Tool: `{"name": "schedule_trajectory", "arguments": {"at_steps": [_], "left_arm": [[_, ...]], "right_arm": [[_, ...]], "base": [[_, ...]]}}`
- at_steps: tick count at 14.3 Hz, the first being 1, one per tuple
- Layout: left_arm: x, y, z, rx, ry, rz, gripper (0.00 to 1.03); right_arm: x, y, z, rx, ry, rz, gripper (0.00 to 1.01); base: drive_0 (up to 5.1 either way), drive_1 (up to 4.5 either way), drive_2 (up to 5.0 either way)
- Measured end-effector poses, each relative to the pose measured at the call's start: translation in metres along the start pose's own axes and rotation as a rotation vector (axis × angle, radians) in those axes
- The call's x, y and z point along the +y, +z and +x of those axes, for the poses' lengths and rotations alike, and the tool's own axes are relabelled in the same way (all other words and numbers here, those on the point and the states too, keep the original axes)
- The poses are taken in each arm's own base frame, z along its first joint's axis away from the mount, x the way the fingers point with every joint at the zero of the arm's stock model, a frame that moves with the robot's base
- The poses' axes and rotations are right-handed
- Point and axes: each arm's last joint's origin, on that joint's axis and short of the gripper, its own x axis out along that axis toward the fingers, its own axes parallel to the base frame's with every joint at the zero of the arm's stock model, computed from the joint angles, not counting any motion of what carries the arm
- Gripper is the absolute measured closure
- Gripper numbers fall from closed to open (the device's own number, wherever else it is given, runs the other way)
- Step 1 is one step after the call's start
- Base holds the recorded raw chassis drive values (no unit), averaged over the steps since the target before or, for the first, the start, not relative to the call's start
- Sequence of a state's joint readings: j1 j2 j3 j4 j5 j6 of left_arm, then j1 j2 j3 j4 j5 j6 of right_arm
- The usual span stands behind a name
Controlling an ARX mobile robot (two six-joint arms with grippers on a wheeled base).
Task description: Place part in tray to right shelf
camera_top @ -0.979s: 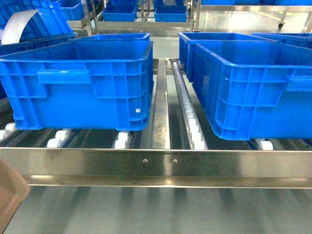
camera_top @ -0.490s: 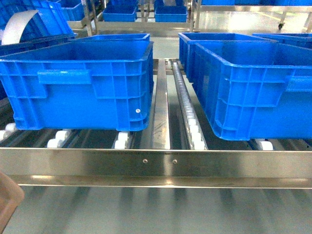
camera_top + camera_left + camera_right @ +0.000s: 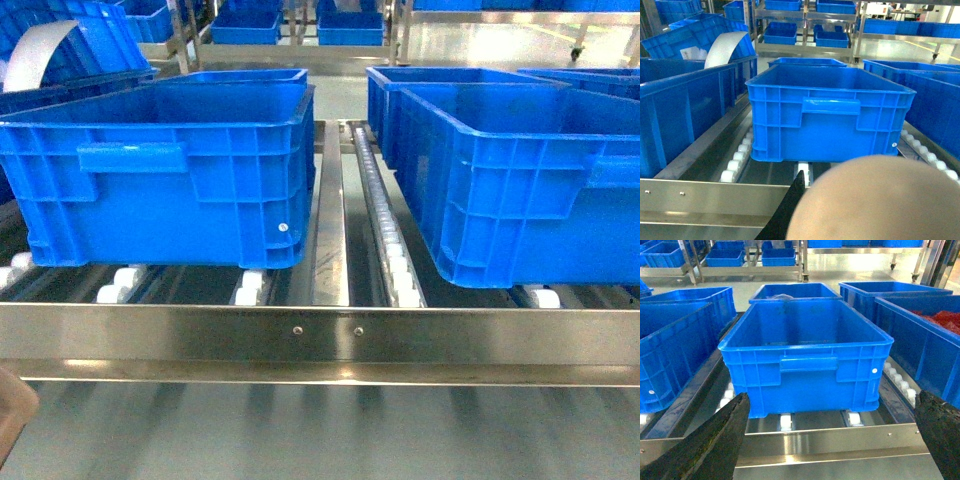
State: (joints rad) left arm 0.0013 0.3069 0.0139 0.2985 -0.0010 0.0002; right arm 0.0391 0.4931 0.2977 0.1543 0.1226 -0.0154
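Item 1, nearest: the right gripper (image 3: 831, 399). Two dark fingers (image 3: 715, 440) show at the lower left and lower right corners of the right wrist view, spread wide with nothing between them.

Item 2: the left gripper. One black finger (image 3: 789, 207) shows at the bottom of the left wrist view, right against the edge of the tray (image 3: 875, 200). I cannot tell whether it is clamped.

Item 3: one tray, beige. It fills the lower right of the left wrist view as a blurred rounded surface, and one corner of it sits in the lower left corner of the head view, below the shelf rail.

Item 4: one right shelf (image 3: 450, 335). Its flat steel front rail runs across the frame and carries two screws (image 3: 297, 330) at the middle.

Item 5: one full row of white rollers (image 3: 385, 225), running up the centre of the head view.

Item 6: two large blue crates on the rollers, the left crate (image 3: 170, 170) and the right crate (image 3: 520, 180), well apart.

Item 7, farther: one more crate behind each.

Item 8: red contents (image 3: 945, 320), in one crate at the right edge of the right wrist view.
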Motion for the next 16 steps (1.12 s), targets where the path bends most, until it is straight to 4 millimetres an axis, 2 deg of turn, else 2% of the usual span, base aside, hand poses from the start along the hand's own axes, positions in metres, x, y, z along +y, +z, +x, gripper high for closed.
{"name": "schedule_trajectory", "arguments": {"at_steps": [6,8,9,16], "left_arm": [[0.000,0.000,-0.009,-0.003,0.000,0.000,0.91],[0.000,-0.007,-0.018,0.048,-0.001,-0.002,0.91],[0.000,-0.001,-0.020,-0.011,0.001,0.000,0.91],[0.000,-0.003,-0.020,0.010,0.000,0.000,0.91]], "right_arm": [[0.000,0.000,0.000,0.000,0.000,0.000,0.03],[0.000,0.000,0.000,0.000,0.000,0.000,0.03],[0.000,0.000,0.000,-0.002,0.000,0.000,0.03],[0.000,0.000,0.000,0.000,0.000,0.000,0.03]], "base": [[0.0,0.00,0.0],[0.0,0.00,0.0],[0.0,0.00,0.0],[0.0,0.00,0.0]]}}
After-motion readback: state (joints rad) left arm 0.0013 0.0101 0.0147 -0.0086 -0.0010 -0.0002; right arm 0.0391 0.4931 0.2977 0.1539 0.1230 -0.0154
